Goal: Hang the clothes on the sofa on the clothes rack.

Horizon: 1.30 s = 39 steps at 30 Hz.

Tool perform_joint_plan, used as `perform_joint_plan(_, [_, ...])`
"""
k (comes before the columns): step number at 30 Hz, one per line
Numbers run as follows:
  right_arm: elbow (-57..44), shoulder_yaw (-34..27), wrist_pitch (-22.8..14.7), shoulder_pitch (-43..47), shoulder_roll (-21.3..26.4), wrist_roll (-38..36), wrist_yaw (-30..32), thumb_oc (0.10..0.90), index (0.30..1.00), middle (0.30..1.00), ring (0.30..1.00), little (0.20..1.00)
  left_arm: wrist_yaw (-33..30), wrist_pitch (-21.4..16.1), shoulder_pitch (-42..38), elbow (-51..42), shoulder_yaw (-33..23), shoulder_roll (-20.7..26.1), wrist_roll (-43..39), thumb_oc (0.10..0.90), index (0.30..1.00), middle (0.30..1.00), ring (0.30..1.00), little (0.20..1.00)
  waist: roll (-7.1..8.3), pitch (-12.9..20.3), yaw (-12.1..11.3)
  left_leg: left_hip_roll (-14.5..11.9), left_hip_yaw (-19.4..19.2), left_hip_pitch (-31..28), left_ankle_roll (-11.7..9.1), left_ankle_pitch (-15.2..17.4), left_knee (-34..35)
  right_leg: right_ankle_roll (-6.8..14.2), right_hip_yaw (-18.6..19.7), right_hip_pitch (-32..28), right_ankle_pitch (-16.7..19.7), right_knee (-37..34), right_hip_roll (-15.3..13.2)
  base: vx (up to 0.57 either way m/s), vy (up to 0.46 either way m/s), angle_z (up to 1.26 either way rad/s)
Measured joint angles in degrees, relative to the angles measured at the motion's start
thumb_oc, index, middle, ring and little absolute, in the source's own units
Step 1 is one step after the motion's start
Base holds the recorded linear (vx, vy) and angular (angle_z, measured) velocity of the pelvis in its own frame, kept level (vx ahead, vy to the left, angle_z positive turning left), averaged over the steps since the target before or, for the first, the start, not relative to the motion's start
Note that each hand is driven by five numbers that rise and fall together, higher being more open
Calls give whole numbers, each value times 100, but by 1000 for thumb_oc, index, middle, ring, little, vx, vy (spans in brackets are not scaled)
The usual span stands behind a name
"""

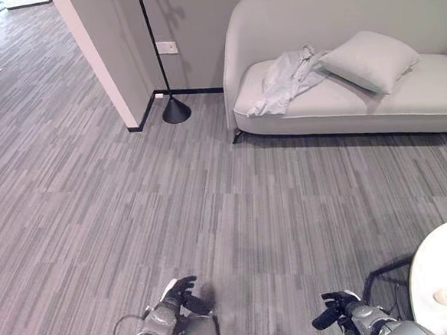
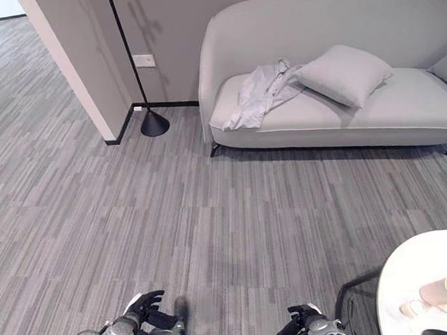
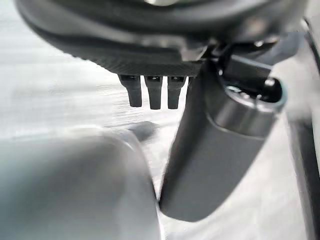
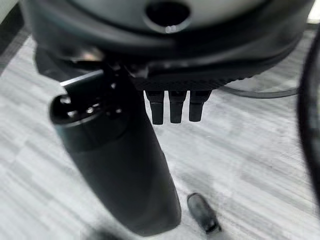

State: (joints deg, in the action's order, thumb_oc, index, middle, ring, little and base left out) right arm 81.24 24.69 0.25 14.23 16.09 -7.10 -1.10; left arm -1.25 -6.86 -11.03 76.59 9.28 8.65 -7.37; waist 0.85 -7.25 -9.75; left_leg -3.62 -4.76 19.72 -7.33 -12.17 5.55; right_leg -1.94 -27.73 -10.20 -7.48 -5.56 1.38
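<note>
Left eye view: both hands low and near, left hand [image 1: 180, 293] and right hand [image 1: 332, 312], each empty, well short of the sofa [image 1: 336, 21]. The shirt [image 1: 285, 81] lies crumpled on the seat, far ahead of both hands, one edge tucked under the pillow [image 1: 369, 60], so nothing is picked up yet.

Right eye view: a white table [image 2: 415, 277] just beside the right hand, with a cup [image 2: 445, 291] on it. A floor lamp [image 2: 153, 123] stands beyond the left hand.

Left wrist view: fingers [image 3: 154, 92] straight, relaxed, holding nothing.

Right wrist view: fingers [image 4: 170, 106] straight too, floor beneath.
</note>
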Motion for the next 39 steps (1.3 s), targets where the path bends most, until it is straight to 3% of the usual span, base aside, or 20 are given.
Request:
perform_joint_plan(4, [171,371,72,10,-399,21,-287,800,900,900,900,900,123,-36,69,105,-305,-23,-246,800,900,900,900,900,89,116,-478,83,-27,-221,369,30,-98,374,396,-708,-430,19,9,529,149,-48])
perform_joint_plan(5, [231,395,-31,-235,-659,85,-100,800,900,900,900,900,104,-38,73,135,-417,109,-193,800,900,900,900,900,364,189,-573,277,-8,-289,763,-419,-364,534,452,-934,-644,91,-237,682,405,-12])
perform_joint_plan(7, [274,43,-107,-504,-1032,240,-134,800,900,900,900,900,69,-5,15,434,-479,219,-170,800,900,900,900,900,680,300,-536,704,-43,-530,960,128,-571,410,592,-733,-480,1218,-700,634,410,38])
perform_joint_plan(9, [300,28,-52,-657,-1060,243,-124,800,900,900,900,900,38,52,117,537,-449,203,-145,800,900,900,900,900,583,371,-547,822,16,-836,1097,309,-488,537,716,-547,-355,2049,-972,458,375,30])
perform_joint_plan(10, [135,6,-33,-731,-894,232,-169,800,900,900,900,900,-101,186,280,524,-126,167,21,800,900,900,900,900,356,377,-373,1001,49,-1141,1285,534,-440,1008,1106,20,154,3688,-1361,549,452,30])
perform_joint_plan(12, [-70,104,-55,-571,-730,299,-97,800,900,900,900,900,-183,262,413,505,461,276,331,800,900,900,900,900,244,400,-100,1201,234,-1441,1507,568,-315,1157,1174,582,411,4991,-1753,274,229,39])
perform_joint_plan(14, [-196,251,-40,-327,-654,464,-68,800,900,900,900,900,-175,437,505,485,1553,447,683,800,900,900,900,900,-5,336,68,1253,376,-1853,1724,745,-187,921,1036,1390,270,5999,-2021,300,89,30])
perform_joint_plan(16, [-407,273,-49,-276,-624,463,-70,800,900,900,900,900,-171,481,426,371,1953,545,890,800,900,900,900,900,-195,289,227,1143,454,-2068,1745,868,-155,834,956,1899,-28,5661,-1856,385,-7,18])
perform_joint_plan(18, [-643,165,-85,-140,-647,457,-53,800,900,900,900,900,-172,473,325,189,1700,636,1001,800,900,900,900,900,-373,154,437,986,507,-2417,1476,932,-54,839,448,2230,-139,4009,-1619,356,-146,17])
perform_joint_plan(21, [-709,108,-105,-145,-719,448,26,800,900,900,900,900,-238,444,15,-26,1480,743,960,800,900,900,900,900,-194,126,545,1083,571,-2696,1150,1329,-42,832,159,2617,37,2625,-1521,337,-213,17])
perform_joint_plan(23, [-608,-207,-184,-279,-769,308,14,800,900,900,900,900,-336,410,-151,-189,1397,684,738,800,900,900,900,900,-49,149,602,1178,792,-2958,1068,1466,-63,926,462,2580,646,1315,-1480,350,-255,33])
perform_joint_plan(29, [7,-1064,-217,-239,-668,-515,-60,800,900,900,900,900,-300,169,-89,-162,1673,181,699,800,900,900,900,900,-154,251,852,895,1190,-3377,779,1666,-326,983,1143,2218,1432,989,-1810,340,-398,62])
perform_joint_plan(30, [72,-1142,-186,-286,-685,-509,-77,800,900,900,900,900,-197,188,182,114,1415,53,686,800,900,900,900,900,-64,311,832,830,1184,-3450,502,1836,-589,584,1263,1931,2001,490,-1815,334,-554,23])
perform_joint_plan(31, [175,-1184,-242,-331,-753,-511,-51,800,900,900,900,900,-164,132,314,392,951,1,504,800,900,900,900,900,89,346,851,878,1207,-3441,168,1967,-898,496,1276,1763,2420,473,-1994,436,-768,29])
perform_joint_plan(34, [-40,-957,-144,-798,-607,-454,-98,800,900,900,900,900,-129,203,262,763,-29,-65,-444,800,900,900,900,900,245,368,662,363,1036,-3210,-162,2554,-1251,786,1476,1097,1690,501,-2024,179,-537,83])
perform_joint_plan(35, [-282,-647,-71,-704,-473,-419,-106,800,900,900,900,900,-124,195,336,608,-176,-73,-724,800,900,900,900,900,102,321,668,-312,771,-3095,-68,1609,-307,873,1466,1307,1406,1104,-1835,127,-659,63])
perform_joint_plan(36, [-478,-284,-50,-579,-332,-209,-142,800,900,900,900,900,-145,206,362,575,-268,-91,-842,800,900,900,900,900,-117,244,604,-745,911,-3062,-264,1131,-423,837,1387,1625,1062,1588,-1619,65,-415,-25])
perform_joint_plan(37, [-676,45,-40,-427,-401,135,-142,800,900,900,900,900,-174,235,549,511,-318,51,-908,800,900,900,900,900,-37,302,424,-841,1008,-3213,-286,1250,-438,764,1487,1852,942,1475,-1506,33,-548,-61])
perform_joint_plan(38, [-980,178,-85,-365,-604,450,-137,800,900,900,900,900,-333,264,741,614,-343,321,-1052,800,900,900,900,900,266,318,507,-902,1174,-3013,-351,1414,-818,1020,1444,1766,952,1235,-1399,16,-497,-51])
perform_joint_plan(39, [-994,170,-89,-376,-608,470,-134,800,900,900,900,900,-350,259,749,626,-343,327,-1059,800,900,900,900,900,235,307,505,-947,1186,-2990,-350,1416,-842,1003,1409,1758,947,1243,-1356,33,-637,36])
